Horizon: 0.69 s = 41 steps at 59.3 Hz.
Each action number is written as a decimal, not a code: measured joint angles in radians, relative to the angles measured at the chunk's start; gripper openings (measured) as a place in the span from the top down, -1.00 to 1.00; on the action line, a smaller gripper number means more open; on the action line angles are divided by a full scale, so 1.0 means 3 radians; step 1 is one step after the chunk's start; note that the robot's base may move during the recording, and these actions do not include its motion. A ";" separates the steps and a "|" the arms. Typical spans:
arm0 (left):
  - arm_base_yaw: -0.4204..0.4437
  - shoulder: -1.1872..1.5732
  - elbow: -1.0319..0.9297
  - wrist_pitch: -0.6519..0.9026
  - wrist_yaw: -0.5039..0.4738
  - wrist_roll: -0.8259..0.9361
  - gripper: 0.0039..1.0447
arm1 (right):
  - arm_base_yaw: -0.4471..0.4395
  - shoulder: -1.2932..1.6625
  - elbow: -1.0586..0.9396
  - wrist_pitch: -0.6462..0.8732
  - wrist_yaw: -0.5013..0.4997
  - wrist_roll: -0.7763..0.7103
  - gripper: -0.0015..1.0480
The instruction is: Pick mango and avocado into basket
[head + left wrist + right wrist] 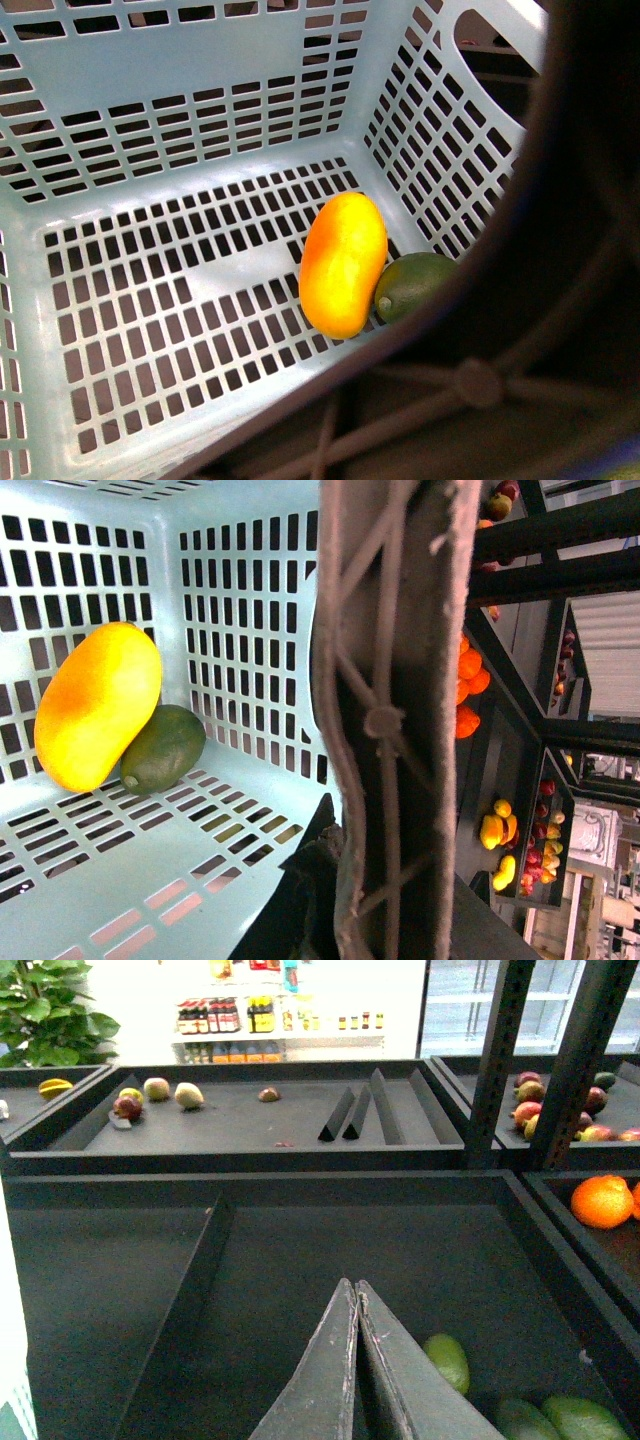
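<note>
Front view: nearest the lens, a dark brown arched handle (480,385), blurred, across the lower right. Beyond it, the turquoise basket (200,70), with the mango (343,262) lying on the slotted floor near the right wall and the avocado (412,284) touching it on the handle side. No gripper visible.

Left wrist view: same handle (385,720) close up, running through the middle. Mango (98,705) leaning over the avocado (163,748) in the basket corner (250,580). Left fingers out of sight; state impossible to tell.

Right wrist view: right gripper (355,1295) closest, fingers (325,1380) pressed together on nothing, above a dark shelf bin (300,1250) holding green fruits (448,1360).
</note>
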<state>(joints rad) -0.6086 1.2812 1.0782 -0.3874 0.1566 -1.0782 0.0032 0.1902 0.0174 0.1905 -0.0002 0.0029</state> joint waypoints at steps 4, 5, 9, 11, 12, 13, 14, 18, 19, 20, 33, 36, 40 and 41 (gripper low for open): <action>0.0000 0.0000 0.0000 0.0001 0.0000 0.0000 0.88 | 0.0000 -0.0104 0.0000 -0.0106 0.0001 0.0000 0.96; 0.0000 0.0000 0.0000 0.0000 0.0000 0.0001 0.88 | 0.0000 -0.0182 0.0000 -0.0224 0.0008 0.0000 0.96; 0.0000 0.0000 0.0000 0.0000 0.0000 0.0001 0.88 | 0.0000 -0.0458 0.0000 -0.0562 0.0009 0.0000 0.96; 0.0000 0.0000 0.0000 0.0000 0.0001 0.0000 0.88 | 0.0000 -0.0544 0.0000 -0.0599 0.0004 0.0000 0.96; 0.0000 0.0000 0.0000 0.0000 0.0000 0.0000 0.88 | 0.0000 -0.0562 0.0000 -0.0604 0.0004 0.0000 0.96; 0.0000 0.0000 0.0000 0.0001 0.0000 0.0000 0.88 | 0.0000 -0.0576 0.0000 -0.0608 0.0004 0.0000 0.96; 0.0000 0.0000 0.0000 0.0000 0.0000 0.0000 0.88 | 0.0000 -0.0593 0.0000 -0.0615 0.0005 0.0000 0.96; 0.0000 0.0000 0.0000 0.0000 0.0000 0.0001 0.88 | 0.0000 -0.0603 0.0000 -0.0624 0.0006 0.0000 0.96; 0.0000 0.0000 0.0000 0.0000 0.0001 0.0001 0.88 | 0.0000 -0.0603 0.0000 -0.0624 0.0005 0.0000 0.96; 0.0000 0.0000 0.0000 0.0001 0.0001 0.0001 0.88 | 0.0000 -0.0603 0.0000 -0.0624 0.0005 0.0000 0.96; 0.0000 0.0000 0.0000 0.0000 0.0000 0.0001 0.88 | 0.0000 -0.0612 0.0000 -0.0629 0.0006 -0.0001 0.53; 0.0000 0.0000 0.0000 0.0000 0.0001 0.0000 0.88 | 0.0000 -0.0612 0.0000 -0.0629 0.0006 -0.0001 0.34; 0.0000 0.0000 0.0000 0.0000 0.0000 0.0000 0.88 | 0.0000 -0.0612 0.0000 -0.0629 0.0006 -0.0001 0.07; 0.0000 0.0000 0.0001 0.0000 0.0000 0.0000 0.88 | 0.0000 -0.0612 0.0000 -0.0629 0.0006 -0.0001 0.01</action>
<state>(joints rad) -0.6086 1.2812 1.0786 -0.3874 0.1566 -1.0782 0.0032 0.0067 0.0174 0.0017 0.0017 0.0025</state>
